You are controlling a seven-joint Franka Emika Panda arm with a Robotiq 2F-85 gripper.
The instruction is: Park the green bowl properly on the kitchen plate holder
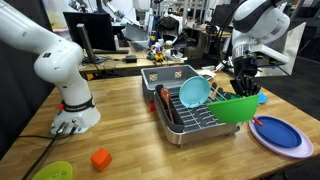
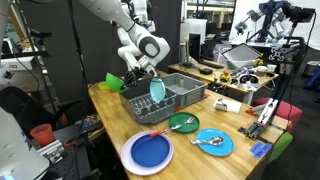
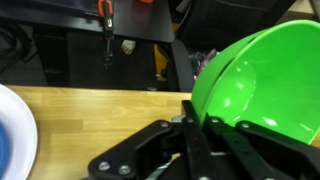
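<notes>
Bowl: the green bowl (image 1: 237, 108) was held tilted at the right end of the kitchen plate holder (image 1: 185, 130), probably so it could be slotted on edge.
Jaws: the gripper (image 3: 190, 112) was pinched on the bowl's rim.
Views: the rim grip was shown in all three views. The racked teal dish (image 2: 158, 90) was shown in both exterior views.

Clearances about my gripper (image 1: 243, 88), clamped on the rim of the bright green round plastic bowl (image 1: 235, 108) at the edge of the dark wire dish rack (image 2: 185, 93). Obstacle: the teal round dish (image 1: 194, 92), upright in the rack, just beside my bowl. Free: the wire bed on that dish's far side. The blue round plate (image 1: 280, 133) lies on the wooden table (image 1: 130, 140) near the rack.
</notes>
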